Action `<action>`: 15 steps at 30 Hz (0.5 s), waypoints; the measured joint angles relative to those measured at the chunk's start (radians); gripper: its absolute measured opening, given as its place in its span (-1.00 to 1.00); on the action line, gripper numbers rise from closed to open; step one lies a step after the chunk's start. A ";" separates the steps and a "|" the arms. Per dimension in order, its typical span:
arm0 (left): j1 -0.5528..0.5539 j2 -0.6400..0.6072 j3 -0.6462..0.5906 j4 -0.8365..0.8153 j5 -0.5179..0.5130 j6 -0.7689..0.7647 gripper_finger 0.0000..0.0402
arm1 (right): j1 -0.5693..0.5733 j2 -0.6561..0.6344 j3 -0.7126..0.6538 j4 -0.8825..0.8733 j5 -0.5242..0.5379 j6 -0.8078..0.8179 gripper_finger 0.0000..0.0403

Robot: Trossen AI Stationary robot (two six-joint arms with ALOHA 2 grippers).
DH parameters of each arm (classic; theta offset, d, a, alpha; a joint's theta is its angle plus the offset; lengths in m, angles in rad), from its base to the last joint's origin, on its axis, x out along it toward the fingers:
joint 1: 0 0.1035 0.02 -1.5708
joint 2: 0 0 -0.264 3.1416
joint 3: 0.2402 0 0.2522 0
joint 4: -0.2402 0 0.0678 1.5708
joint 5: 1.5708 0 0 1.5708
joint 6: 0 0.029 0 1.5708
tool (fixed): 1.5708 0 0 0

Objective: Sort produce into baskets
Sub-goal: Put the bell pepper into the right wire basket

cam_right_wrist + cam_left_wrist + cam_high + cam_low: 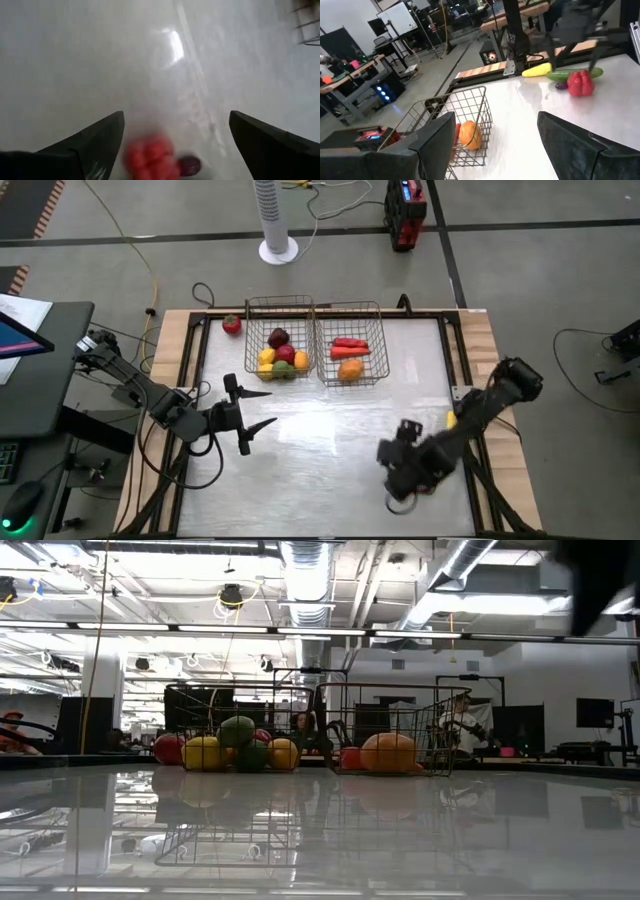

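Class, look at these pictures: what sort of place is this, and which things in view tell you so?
Probably a robotics lab or workshop: exposed silver ceiling ducts and strip lights overhead, a white whiteboard beside cluttered workbenches, and cables trailing over the bare grey concrete floor around the table.

Ceiling strip lights [330, 632] give bright, even light. The glossy table [330, 445] throws a pale glare patch between the two grippers and mirrors the baskets [300, 720] in the low view. Just ahead of the right gripper [175, 135], a red piece [150, 157] is blurred, out of focus.
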 joint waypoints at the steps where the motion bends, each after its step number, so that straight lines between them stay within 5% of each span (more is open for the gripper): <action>1: 0.000 0.000 0.000 0.000 0.000 -0.006 0.34 | 0.029 -0.001 -0.013 0.015 0.019 0.018 0.92; 15: 0.000 0.000 0.000 -0.005 -0.002 -0.014 0.34 | 0.222 0.000 -0.235 0.152 0.101 0.153 0.92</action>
